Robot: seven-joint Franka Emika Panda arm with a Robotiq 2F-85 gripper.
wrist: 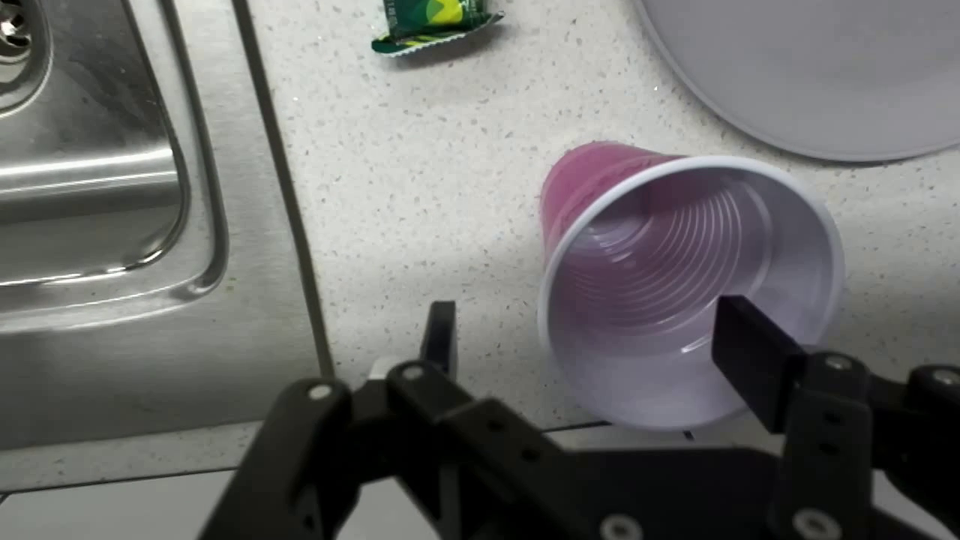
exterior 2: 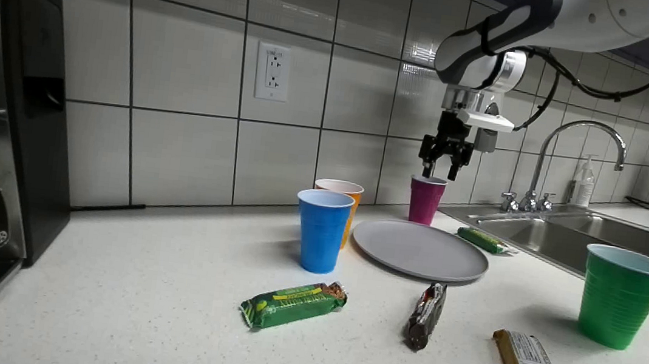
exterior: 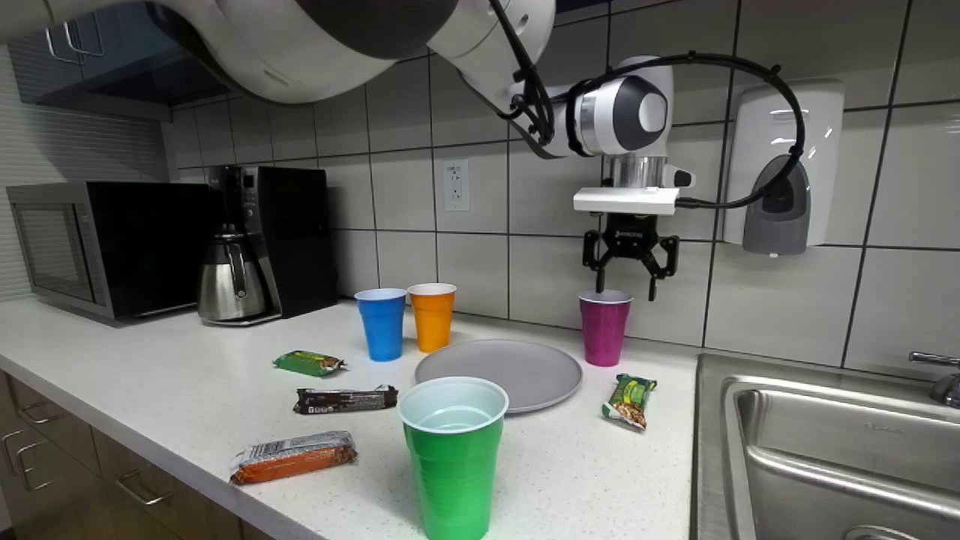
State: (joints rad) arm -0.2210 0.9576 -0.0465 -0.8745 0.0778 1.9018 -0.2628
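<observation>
Magenta plastic cup [exterior: 604,334] stands upright on the speckled white countertop [exterior: 172,367] in an exterior view, near the tiled wall [exterior: 472,266], between the gray plate [exterior: 499,367] and the stainless-steel sink [exterior: 716,457]. Over its sink side hangs the black two-finger gripper [exterior: 626,295], fingers [exterior: 652,291] spread and holding nothing. The blue cup [exterior: 383,326], orange cup [exterior: 433,319] and green cup [exterior: 454,480] stand well apart from it.

In an exterior view, one finger lines up with the magenta cup's rim while its mate hangs to the side; contact is too small to make out. A green-wrapped snack bar [exterior 2: 480,240] lies near the cup's base.

In the wrist view, the rim runs between the parted fingers: one over the cup's mouth, the other outside. As for progress, the gripper seems in place astride the rim, but there is no grip; whether handling of this cup is finished or unbegun cannot be told.
</observation>
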